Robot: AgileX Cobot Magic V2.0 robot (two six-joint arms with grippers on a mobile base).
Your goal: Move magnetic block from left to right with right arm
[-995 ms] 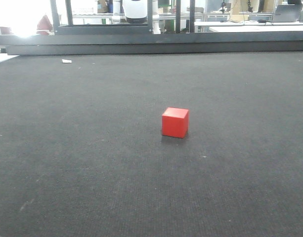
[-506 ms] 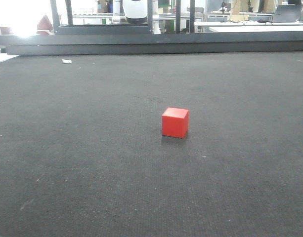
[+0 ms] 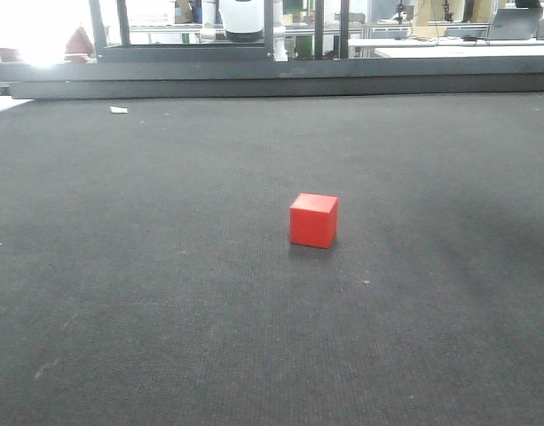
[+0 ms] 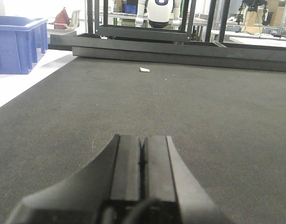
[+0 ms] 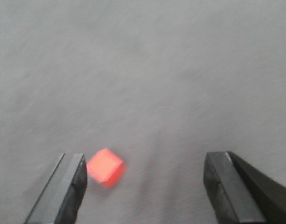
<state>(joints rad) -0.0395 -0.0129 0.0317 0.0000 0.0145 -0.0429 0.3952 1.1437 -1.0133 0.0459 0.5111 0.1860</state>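
The magnetic block (image 3: 314,220), a plain red cube, rests on the dark mat (image 3: 165,266) near the middle of the front view. Seen from the right wrist, the same block (image 5: 105,167) lies blurred on the mat below, close beside the left finger. My right gripper (image 5: 147,184) is open wide, and nothing is held between its fingers (image 5: 73,184). It hangs to the right of the block and does not show in the front view. My left gripper (image 4: 143,156) is shut, its pads pressed together over bare mat, holding nothing.
A small white scrap (image 3: 119,110) lies far back on the mat. A dark low frame (image 3: 280,80) borders the mat's far edge. A blue bin (image 4: 17,44) stands off the mat at the left. A faint shadow darkens the mat at the right (image 3: 511,222).
The red block has stayed in place. A soft shadow has spread over the right side of the mat in the front view.
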